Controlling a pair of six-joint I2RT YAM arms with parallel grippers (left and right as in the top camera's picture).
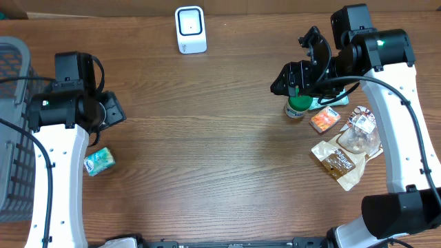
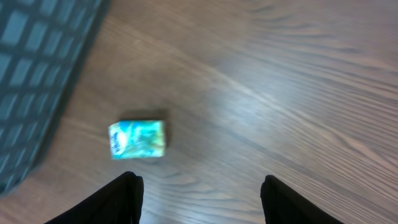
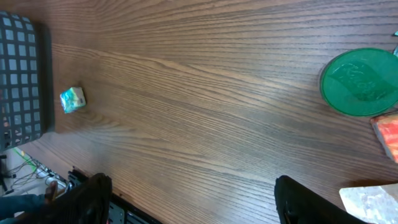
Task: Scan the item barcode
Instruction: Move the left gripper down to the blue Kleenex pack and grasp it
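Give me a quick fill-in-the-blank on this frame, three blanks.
The round container has a ___ lid.
The teal packet lies nearest the ___ arm.
The left gripper and the right gripper each hold ___.
Missing: green; left; nothing.

1. A brown wooden desk [image 1: 207, 158] with long, wavy grain fills almost all of every view.
2. Along its far edge runs a pale tan band [image 1: 103, 7], flat and plain.
3. Soft light leaves a dull sheen on the wood.
4. Past one desk edge, in the right wrist view, loose cables [image 3: 28, 169] lie on a pale floor.
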